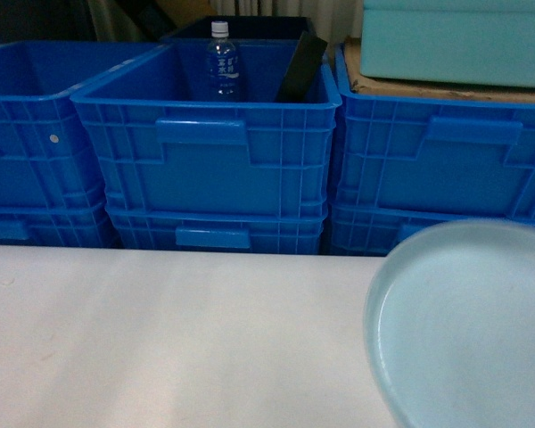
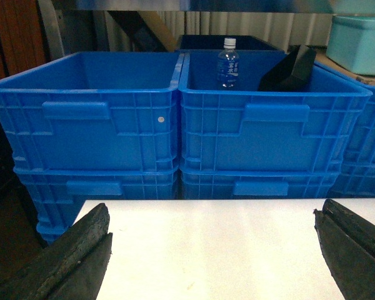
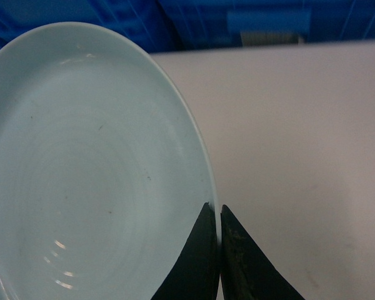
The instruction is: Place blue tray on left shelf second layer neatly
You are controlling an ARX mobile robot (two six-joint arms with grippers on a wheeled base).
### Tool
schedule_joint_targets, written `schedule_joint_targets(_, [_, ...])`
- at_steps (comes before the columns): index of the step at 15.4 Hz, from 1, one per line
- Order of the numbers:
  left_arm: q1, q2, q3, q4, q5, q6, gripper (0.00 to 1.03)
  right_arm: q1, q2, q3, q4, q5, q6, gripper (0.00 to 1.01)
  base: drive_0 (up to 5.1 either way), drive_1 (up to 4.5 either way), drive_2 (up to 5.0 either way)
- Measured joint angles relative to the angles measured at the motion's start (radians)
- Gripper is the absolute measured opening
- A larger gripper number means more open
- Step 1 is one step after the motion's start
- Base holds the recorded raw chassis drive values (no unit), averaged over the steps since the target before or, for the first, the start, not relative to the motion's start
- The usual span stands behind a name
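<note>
Since the right end effector pinched only the pale-blue glossy ceramic tray rim, tilt-slip looked likely; left end effector gaped wide, empty.

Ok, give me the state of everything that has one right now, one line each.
blue tray: empty, rim pinched by the right gripper
right gripper: shut on the tray rim
left gripper: open, holding nothing, over the table
water bottle: upright in the crate, cap on
centre crate: open-topped, stacked on another
</note>
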Motion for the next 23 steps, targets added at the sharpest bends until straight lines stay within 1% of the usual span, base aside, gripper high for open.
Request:
schedule_joint_targets(1, [0.0,0.0,0.0,0.0,-0.001,0.0,0.98,-0.056,-0.164,0.011,-0.106,-0.048,-0.09,0.02,0.0,0.0,0.0])
schedule_joint_targets(2, [0.0,0.0,0.0,0.0,-0.002,0.0,0.98,-0.14,-0.327,0.01,-0.206,-0.097,-0.187,0.02,0.0,0.0,0.0])
schedule_joint_targets(3, [0.0,0.0,0.0,0.0,0.0,0.0,0.98,-0.294,-0.589,-0.021,-0.154,-0.168,-0.306,0.02,0.0,0.0,0.0])
schedule_joint_targets(4, [0.0,0.0,0.0,0.0,0.0,0.0,0.98,-0.296,-0.811,-0.117,-0.082,-0.148,-0.246,0.02,0.0,0.0,0.0])
schedule_joint_targets(5, [0.0,0.0,0.0,0.0,0.0,0.0,0.98,-0.143,-0.805,-0.197,-0.054,-0.018,-0.214,0.02,0.0,0.0,0.0])
schedule_joint_targets(6, [0.0,0.0,0.0,0.0,0.0,0.0,0.98,0.052,-0.729,-0.203,0.05,0.182,-0.185,0.02,0.0,0.0,0.0])
schedule_joint_targets(7, [0.0,0.0,0.0,0.0,0.0,0.0,0.98,0.123,-0.696,-0.207,0.098,0.254,-0.179,0.02,0.0,0.0,0.0])
schedule_joint_targets(8, [0.0,0.0,0.0,0.0,0.0,0.0,0.98,0.159,-0.663,-0.212,0.14,0.297,-0.172,0.02,0.0,0.0,0.0])
schedule_joint_targets(9, [0.0,0.0,0.0,0.0,0.0,0.0,0.98,0.151,-0.647,-0.214,0.151,0.305,-0.168,0.02,0.0,0.0,0.0])
schedule_joint_targets(11, [0.0,0.0,0.0,0.0,-0.001,0.0,0.98,0.139,-0.647,-0.216,0.147,0.305,-0.168,0.02,0.0,0.0,0.0])
schedule_joint_targets(16, [0.0,0.0,0.0,0.0,0.0,0.0,0.98,0.109,-0.665,-0.225,0.131,0.296,-0.168,0.02,0.0,0.0,0.0])
schedule_joint_targets(18, [0.0,0.0,0.0,0.0,0.0,0.0,0.98,0.1,-0.679,-0.226,0.121,0.283,-0.168,0.02,0.0,0.0,0.0])
schedule_joint_targets(19, [0.0,0.0,0.0,0.0,0.0,0.0,0.98,0.092,-0.692,-0.227,0.119,0.269,-0.166,0.02,0.0,0.0,0.0])
schedule_joint_targets(20, [0.0,0.0,0.0,0.0,0.0,0.0,0.98,0.075,-0.71,-0.235,0.142,0.238,-0.156,0.02,0.0,0.0,0.0])
schedule_joint_targets(21, [0.0,0.0,0.0,0.0,0.0,0.0,0.98,0.077,-0.723,-0.247,0.189,0.236,-0.151,0.02,0.0,0.0,0.0])
schedule_joint_targets(23, [0.0,0.0,0.0,0.0,0.0,0.0,0.98,0.077,-0.722,-0.248,0.188,0.234,-0.149,0.02,0.0,0.0,0.0])
